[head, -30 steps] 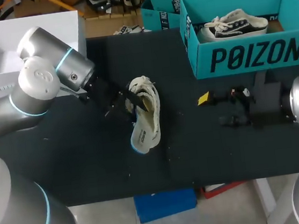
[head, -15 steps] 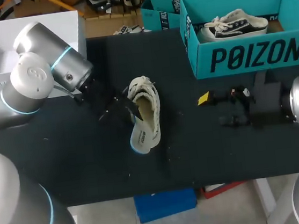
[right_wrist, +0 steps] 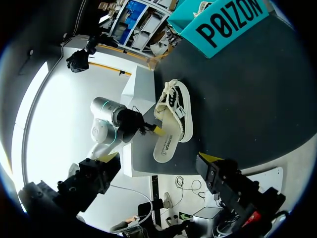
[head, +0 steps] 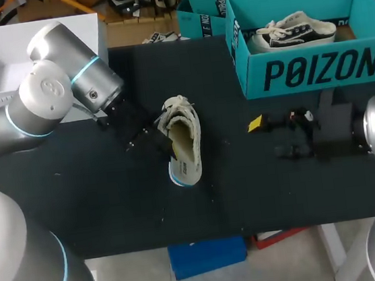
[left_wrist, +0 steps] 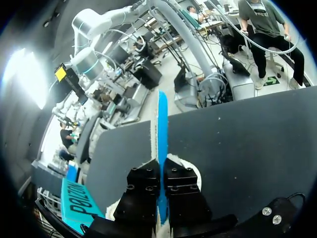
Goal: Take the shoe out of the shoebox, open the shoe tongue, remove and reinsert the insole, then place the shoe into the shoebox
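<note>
A cream shoe [head: 186, 137] stands upright mid-table, laces toward the back. Its insole [left_wrist: 162, 126] shows a thin blue edge and sticks out at the heel end [head: 182, 180]. My left gripper [head: 160, 134] is at the shoe's left side, shut on that insole; in the left wrist view the black fingers [left_wrist: 144, 179] press together on the blue edge. From the right wrist view the shoe [right_wrist: 176, 111] and the insole [right_wrist: 166, 145] lie ahead of my right gripper [right_wrist: 159, 159], which is wide open and apart from them. In the head view the right gripper [head: 272, 136] hovers right of the shoe.
The teal shoebox [head: 315, 68] stands at the back right with a second shoe [head: 293, 30] inside. A white open box [head: 7, 100] sits at the back left, behind my left arm. Bare black table lies in front of the shoe.
The left gripper's fingers have closed on the insole. The shoe's heel end has shifted slightly to the right. The right arm has stayed still.
</note>
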